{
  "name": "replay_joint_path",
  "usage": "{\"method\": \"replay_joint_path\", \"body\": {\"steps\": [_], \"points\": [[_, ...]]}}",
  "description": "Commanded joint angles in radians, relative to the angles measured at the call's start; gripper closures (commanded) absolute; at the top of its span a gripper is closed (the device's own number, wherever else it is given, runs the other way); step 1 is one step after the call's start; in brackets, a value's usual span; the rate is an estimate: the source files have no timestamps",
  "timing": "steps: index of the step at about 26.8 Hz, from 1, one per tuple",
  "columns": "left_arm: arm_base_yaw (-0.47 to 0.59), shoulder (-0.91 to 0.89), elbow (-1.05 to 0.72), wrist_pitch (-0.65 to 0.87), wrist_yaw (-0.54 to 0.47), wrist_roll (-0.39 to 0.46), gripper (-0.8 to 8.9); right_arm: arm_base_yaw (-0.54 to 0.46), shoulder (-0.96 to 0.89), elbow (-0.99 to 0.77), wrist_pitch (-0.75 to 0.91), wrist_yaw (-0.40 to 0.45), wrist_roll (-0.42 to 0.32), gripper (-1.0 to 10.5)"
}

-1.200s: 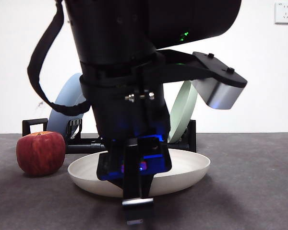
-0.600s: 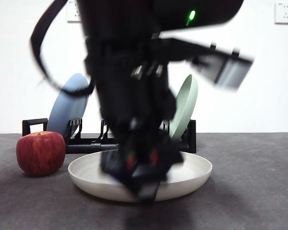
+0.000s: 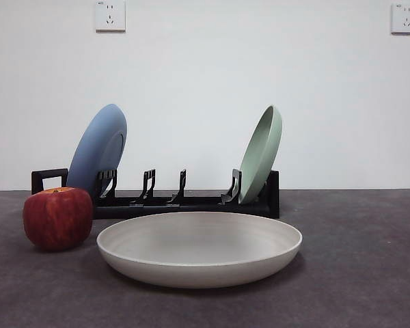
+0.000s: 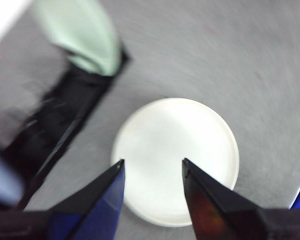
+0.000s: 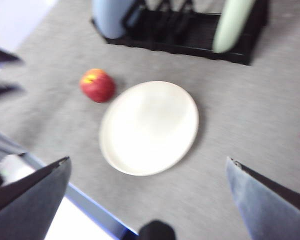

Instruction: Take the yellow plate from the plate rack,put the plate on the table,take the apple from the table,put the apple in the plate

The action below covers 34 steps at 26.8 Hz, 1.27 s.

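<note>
Front view shows no arm at all: the yellow plate lies flat on the desk, empty, right side up. Just beside its rim sits the apple, apart from the plate by a narrow gap, resting on the desk. Behind both stands the plate rack, running along the desk's far edge by the wall; a blue plate leans in the prongs at its handle end and a pale green plate leans at the other end, with bare prongs between them.

From the left wrist, the left tool hangs above the yellow plate, its jaws spread apart and holding nothing, though the picture is blurred. The right tool is high over the desk, jaws wide apart and released, looking down on the plate, the apple and the rack.
</note>
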Motion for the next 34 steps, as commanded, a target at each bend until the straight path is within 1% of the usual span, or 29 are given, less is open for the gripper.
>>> {"method": "replay_joint_path", "body": {"steps": [1,2,3,5,8,10,12,14,17,21,24,26,31,34], "points": [[0.030,-0.126,-0.001,-0.033,0.003,-0.094,6.65,0.001,0.026,0.002,0.029,-0.054,-0.002,3.5],[0.039,-0.176,-0.001,-0.048,0.003,-0.113,7.61,0.001,0.041,0.002,0.039,-0.079,-0.001,3.5],[0.042,-0.223,-0.001,-0.061,0.003,-0.137,8.31,0.002,0.058,0.002,0.047,-0.106,-0.001,3.5],[0.042,-0.302,-0.001,-0.079,0.005,-0.174,8.21,0.032,0.094,0.002,0.067,-0.135,-0.001,3.5],[0.042,-0.369,-0.001,-0.098,0.004,-0.235,8.21,0.109,0.151,0.002,0.120,-0.134,0.002,3.5],[0.041,-0.394,-0.001,-0.111,0.004,-0.266,8.21,0.164,0.187,0.002,0.176,-0.123,0.033,3.5],[0.041,-0.415,-0.001,-0.125,0.005,-0.280,8.21,0.229,0.226,0.002,0.251,-0.092,0.072,3.5],[0.041,-0.425,-0.001,-0.142,0.006,-0.290,8.21,0.301,0.269,0.002,0.341,-0.031,0.105,3.5],[0.041,-0.430,-0.001,-0.177,0.007,-0.311,8.21,0.416,0.350,0.002,0.490,0.074,0.136,3.5],[0.041,-0.430,-0.001,-0.192,0.007,-0.314,8.21,0.541,0.484,0.030,0.631,0.169,0.163,3.5],[0.041,-0.426,-0.001,-0.190,0.007,-0.314,8.21,0.616,0.616,0.110,0.646,0.246,0.160,3.5],[0.040,-0.426,-0.001,-0.190,0.007,-0.314,8.21,0.653,0.715,0.187,0.641,0.278,0.146,3.5],[0.041,-0.426,-0.001,-0.192,0.007,-0.313,8.21,0.708,0.928,0.396,0.624,0.286,0.145,3.5],[0.040,-0.426,-0.001,-0.192,0.008,-0.310,8.21,0.736,1.041,0.521,0.583,0.303,0.142,3.4]]}}
